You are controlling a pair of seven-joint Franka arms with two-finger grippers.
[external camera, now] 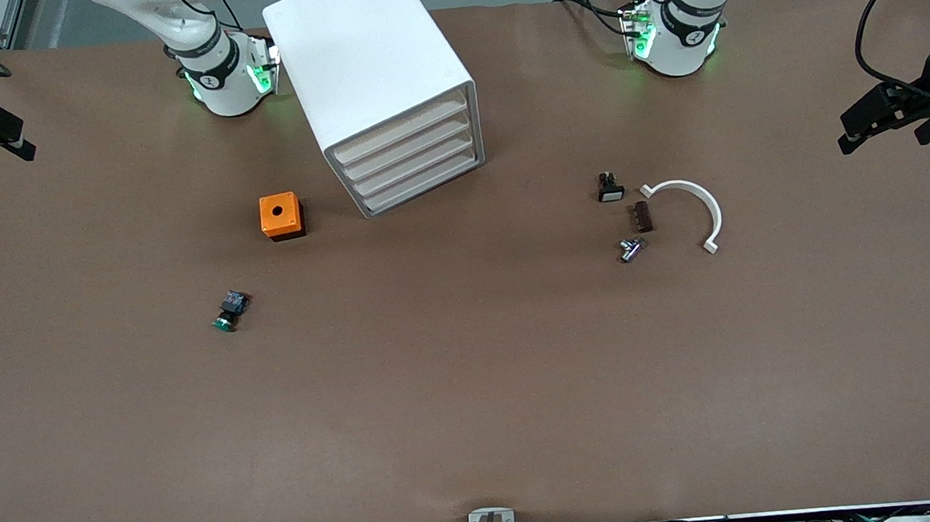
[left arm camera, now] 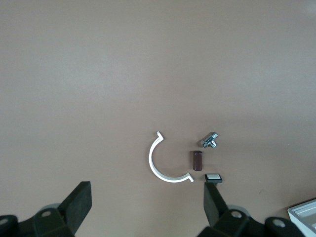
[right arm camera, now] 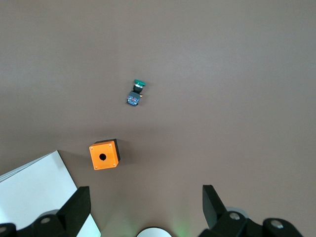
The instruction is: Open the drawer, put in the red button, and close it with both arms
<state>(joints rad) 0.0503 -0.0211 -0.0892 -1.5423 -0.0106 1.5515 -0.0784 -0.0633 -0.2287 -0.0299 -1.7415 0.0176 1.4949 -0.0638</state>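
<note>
In the cabinet (external camera: pixel 372 77), four cream-fronted drawers (external camera: pixel 416 161) sit shut

An orange box with a hole (external camera: pixel 280 216) and a green-capped button (external camera: pixel 230 310) lie toward the right arm's end of the brown table (external camera: pixel 475 393). Toward the left arm's end: a white curved clip (external camera: pixel 693 208), a brown cylinder (external camera: pixel 642 216), a metal fitting (external camera: pixel 630 250), and a white-capped switch (external camera: pixel 609 188).

From high across the table (external camera: pixel 478 426) we look down toward the arm bases. Left wrist view looks straight down from well up, sharing the white clip (external camera: pixel 689 210) (left arm camera: pixel 163 165) with front. Right wrist likewise, sharing orange box (external camera: pixel 280 215) (right arm camera: pixel 103 155) and cabinet (external camera: pixel 372 77) (right arm camera: pixel 34 192).
</note>
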